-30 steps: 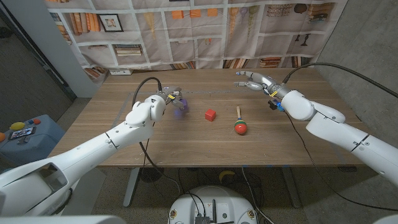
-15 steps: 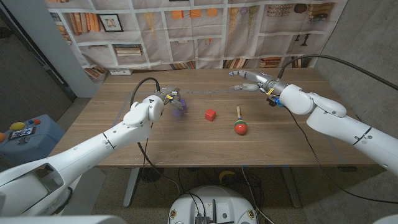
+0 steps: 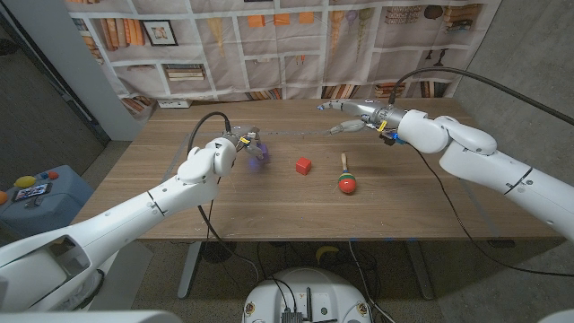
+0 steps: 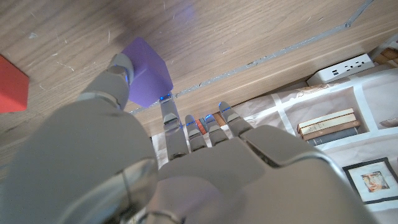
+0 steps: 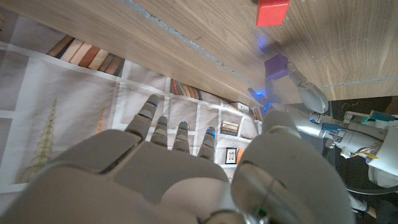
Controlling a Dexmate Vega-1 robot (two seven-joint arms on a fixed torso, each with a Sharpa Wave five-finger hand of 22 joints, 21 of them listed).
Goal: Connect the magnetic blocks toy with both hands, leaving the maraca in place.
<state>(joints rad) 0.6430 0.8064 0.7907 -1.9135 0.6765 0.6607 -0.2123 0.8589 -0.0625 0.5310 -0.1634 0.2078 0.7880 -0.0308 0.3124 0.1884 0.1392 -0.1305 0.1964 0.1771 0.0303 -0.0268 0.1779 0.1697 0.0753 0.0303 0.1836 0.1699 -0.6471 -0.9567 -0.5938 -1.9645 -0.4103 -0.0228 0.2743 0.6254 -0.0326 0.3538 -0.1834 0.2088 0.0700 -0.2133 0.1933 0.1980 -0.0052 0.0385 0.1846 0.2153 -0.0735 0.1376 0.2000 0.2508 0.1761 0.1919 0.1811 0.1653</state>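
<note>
In the head view, a purple block (image 3: 258, 155) is held in the fingers of the left hand (image 3: 244, 144), just above the wooden table (image 3: 269, 202) on its left half. A red block (image 3: 304, 165) is seen lying on the table near the middle, apart from the purple one. A maraca (image 3: 346, 178) with a red head and a wooden handle lies just to the right of the red block, not touching it. The right hand (image 3: 354, 115) is seen over the far right part of the table, its fingers spread and nothing held in them. In the left wrist view, the purple block (image 4: 148, 71) is seen pinched between the thumb and a finger of the left hand (image 4: 168, 162), with the red block (image 4: 12, 84) at the picture's edge. In the right wrist view, the back of the right hand (image 5: 180, 174) is shown with fingers apart, and beyond it the red block (image 5: 272, 11) and the purple block (image 5: 277, 66), the latter held by the left hand (image 5: 298, 106).
</note>
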